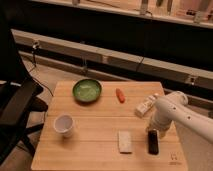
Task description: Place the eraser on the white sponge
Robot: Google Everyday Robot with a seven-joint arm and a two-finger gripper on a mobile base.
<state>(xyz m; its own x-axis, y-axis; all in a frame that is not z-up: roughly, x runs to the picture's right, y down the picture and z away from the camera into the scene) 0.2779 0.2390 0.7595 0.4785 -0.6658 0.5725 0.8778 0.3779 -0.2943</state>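
The black eraser lies flat on the wooden table near its front right. The white sponge lies flat just left of it, with a gap between them. My gripper reaches in from the right on a white arm and points down at the far end of the eraser, right above it or touching it.
A cream carton lies behind the arm. An orange carrot-like piece and a green bowl sit at the back. A white cup stands at the front left. A black chair is left of the table.
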